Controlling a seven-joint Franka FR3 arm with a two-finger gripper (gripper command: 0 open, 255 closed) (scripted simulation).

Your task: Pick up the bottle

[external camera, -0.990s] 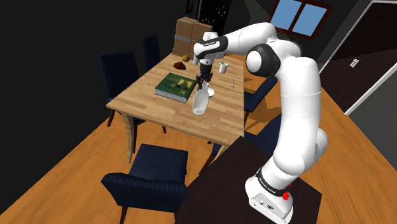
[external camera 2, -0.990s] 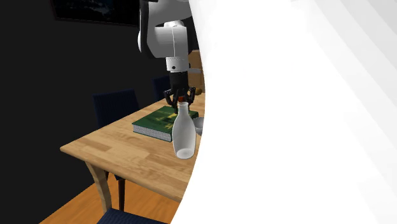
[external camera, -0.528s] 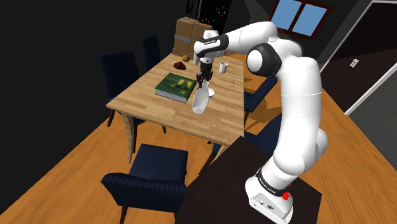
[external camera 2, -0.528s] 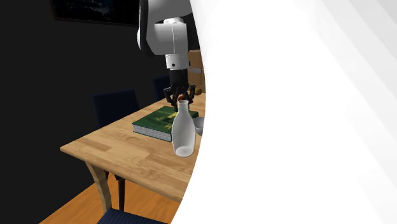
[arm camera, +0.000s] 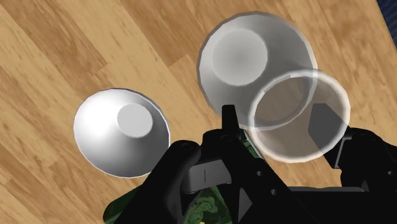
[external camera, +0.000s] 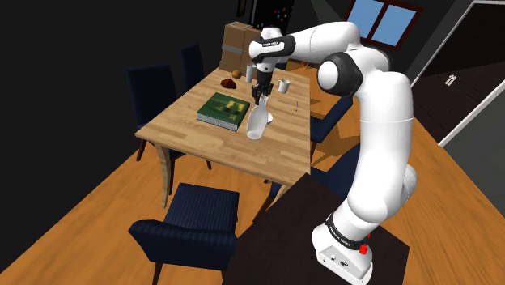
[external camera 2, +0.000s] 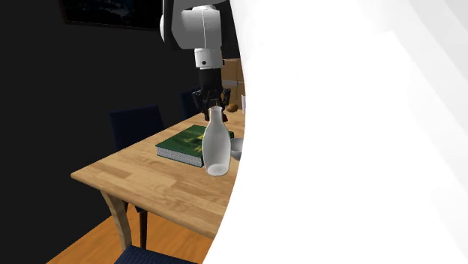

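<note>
wood of the table (external camera: 194,139) below, shoulder view: grips the clear bottle (external camera: 256,123) by its neck in the black gripper (external camera: 260,95), higher than a second ago. second exterior view: hangs upright, base off the table, near the green book (external camera 2: 184,144). wrist view: clasped between the fingers (arm camera: 228,121), beside a white bowl (arm camera: 121,130). lift likely done.

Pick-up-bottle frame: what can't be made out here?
1. Second exterior view: the arm's white link, close to the camera, hides the table beyond the bottle.
2. Shoulder view: the brown items at the table's far end are too small to identify.
3. Wrist view: the gripper, shut on the bottle's neck, covers most of the green book.
</note>
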